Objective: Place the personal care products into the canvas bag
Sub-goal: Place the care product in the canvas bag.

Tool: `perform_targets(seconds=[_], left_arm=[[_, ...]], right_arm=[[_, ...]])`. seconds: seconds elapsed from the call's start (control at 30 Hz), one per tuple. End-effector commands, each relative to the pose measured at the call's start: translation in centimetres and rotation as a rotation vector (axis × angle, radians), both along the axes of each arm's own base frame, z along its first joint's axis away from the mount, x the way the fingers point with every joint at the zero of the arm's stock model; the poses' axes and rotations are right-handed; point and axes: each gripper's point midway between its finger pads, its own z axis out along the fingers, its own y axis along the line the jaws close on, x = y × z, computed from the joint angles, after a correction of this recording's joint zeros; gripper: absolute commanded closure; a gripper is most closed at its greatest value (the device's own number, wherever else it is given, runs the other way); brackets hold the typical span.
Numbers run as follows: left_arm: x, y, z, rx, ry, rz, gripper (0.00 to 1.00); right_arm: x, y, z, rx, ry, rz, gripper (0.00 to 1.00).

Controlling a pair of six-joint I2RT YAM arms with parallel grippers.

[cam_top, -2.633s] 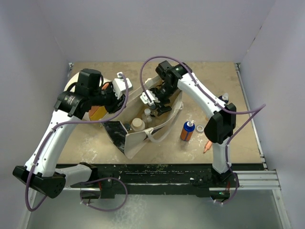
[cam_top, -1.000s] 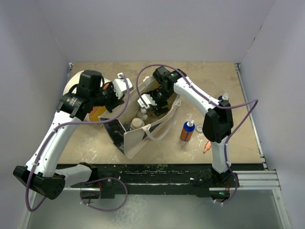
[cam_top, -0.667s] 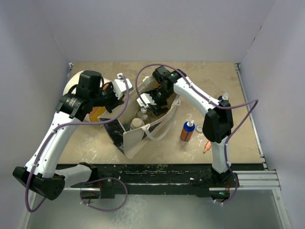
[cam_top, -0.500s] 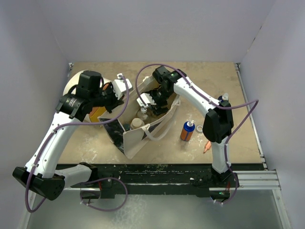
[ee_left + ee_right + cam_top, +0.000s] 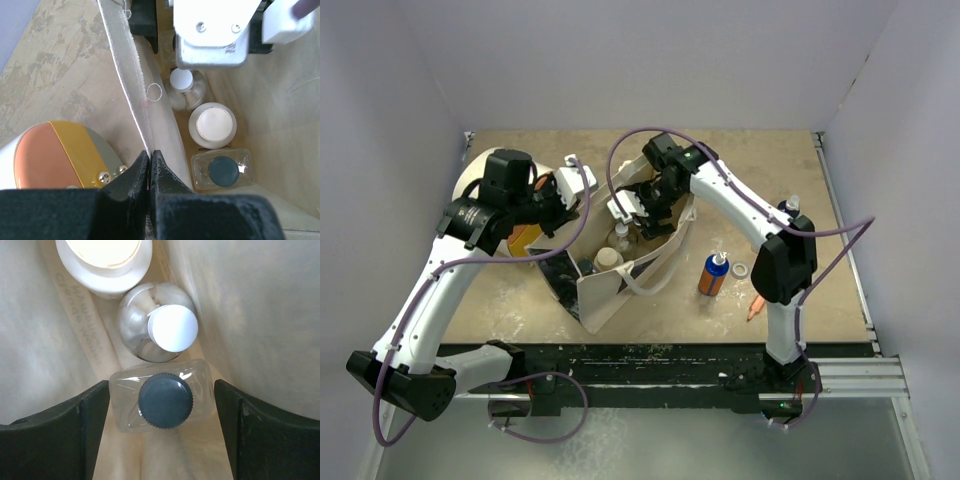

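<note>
Standing on the desk (image 5: pixel 800 200), right of the canvas bag (image 5: pixel 603 297), the orange bottle (image 5: pixel 712 277) is one product not yet bagged. It looks light, stiff and smooth, and probably tips easily. A squeeze across its body below the cap seems the safest hold.

The bag is soft cloth that would sag. The left hand (image 5: pixel 150 156) is pressed together on its rim, holding the mouth open beside the orange-ended drum (image 5: pixel 55 155).

Inside stand a tan-capped white bottle (image 5: pixel 105 255) and a round white-capped one (image 5: pixel 172 327). Deeper in the mouth, the right hand (image 5: pixel 162 392) is spread on either side of a clear dark-capped bottle (image 5: pixel 165 400), gripping nothing.
</note>
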Motion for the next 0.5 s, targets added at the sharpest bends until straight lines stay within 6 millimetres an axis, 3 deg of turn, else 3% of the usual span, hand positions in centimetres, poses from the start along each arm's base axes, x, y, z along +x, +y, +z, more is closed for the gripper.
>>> perform_targets(seconds=[0.0,0.47], left_arm=[[-0.3,0.1,0.0,-0.004,-0.011,-0.010,0.96],[-0.5,0.0,0.0,-0.012,-0.007,-0.012,0.96]], right_arm=[[-1.0,0.8,5.3,0.113,-0.045,0.009,0.13],[-1.3,0.9,7.7,0.154,-0.070,-0.007,0.04]])
